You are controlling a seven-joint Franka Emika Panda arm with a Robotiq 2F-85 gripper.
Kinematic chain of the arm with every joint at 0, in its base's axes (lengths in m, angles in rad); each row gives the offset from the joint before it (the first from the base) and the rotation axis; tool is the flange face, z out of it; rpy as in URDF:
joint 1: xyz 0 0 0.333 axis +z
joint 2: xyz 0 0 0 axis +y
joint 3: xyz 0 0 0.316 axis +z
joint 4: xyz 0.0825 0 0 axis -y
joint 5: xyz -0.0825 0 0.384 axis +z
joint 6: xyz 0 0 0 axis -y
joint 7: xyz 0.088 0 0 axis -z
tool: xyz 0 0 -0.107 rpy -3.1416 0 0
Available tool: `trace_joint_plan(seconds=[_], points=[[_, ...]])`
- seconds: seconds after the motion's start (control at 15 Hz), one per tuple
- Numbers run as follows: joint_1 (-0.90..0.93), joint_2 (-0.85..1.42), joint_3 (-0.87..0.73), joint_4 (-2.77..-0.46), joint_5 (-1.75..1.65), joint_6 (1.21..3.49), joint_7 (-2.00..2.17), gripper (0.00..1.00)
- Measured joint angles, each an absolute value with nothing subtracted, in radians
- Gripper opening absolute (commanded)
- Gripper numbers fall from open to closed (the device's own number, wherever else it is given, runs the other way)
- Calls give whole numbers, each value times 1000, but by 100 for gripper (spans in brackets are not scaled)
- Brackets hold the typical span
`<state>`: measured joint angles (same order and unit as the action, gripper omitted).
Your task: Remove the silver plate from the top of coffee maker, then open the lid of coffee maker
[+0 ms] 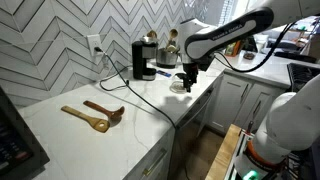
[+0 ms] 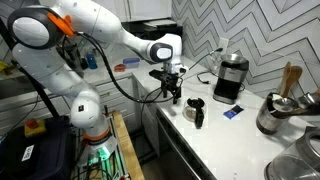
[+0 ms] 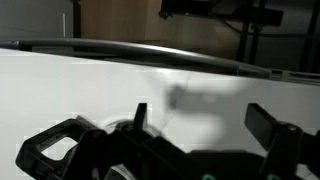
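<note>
Jaws: spread wide, pinching nothing; dark fingers [image 3: 268, 125] well apart along the bottom edge of the wrist view.
Surface [image 3: 90, 80]: white, bare between the fingers apart from a soft grey shadow at mid-frame; front edge a dark line across the upper part of the wrist view.
Wooden spoons [image 1: 95, 115]: two, lying flat at lower left of centre in an exterior view, nearest that camera and well apart from the machine.
Arm [image 2: 110, 28]: white, reaching in from the upper left in an exterior view; jaws pointing down, low over the surface near its front edge, apart from the machine.
Glass carafe [image 2: 195, 112]: dark, standing just beside the jaws at lower centre of frame; touching or not, cannot tell.
Blue item [image 2: 232, 113]: small, flat on the surface in front of the machine.
Silver pot [image 2: 272, 115]: at the right edge of the frame, with wooden utensils [image 2: 288, 80] standing in it.
Coffee maker [image 2: 232, 80]: black, upright by the tiled wall, right of centre; seen in both exterior views.
Silver plate [image 1: 148, 40]: on top of the coffee maker, upper centre of frame, untouched.
Lid [image 1: 144, 46]: down, under the plate; too small to tell more.
Outlet [image 1: 95, 45]: on the wall, upper left of centre.
Wall [image 1: 50, 40]: white herringbone tile, farthest back.
</note>
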<state>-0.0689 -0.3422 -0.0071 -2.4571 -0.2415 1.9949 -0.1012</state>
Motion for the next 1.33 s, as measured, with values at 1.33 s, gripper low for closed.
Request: trace_joint_plan(seconds=[1.33], points=[[-65, -287, 19, -2103, -292, 2163, 75, 100]])
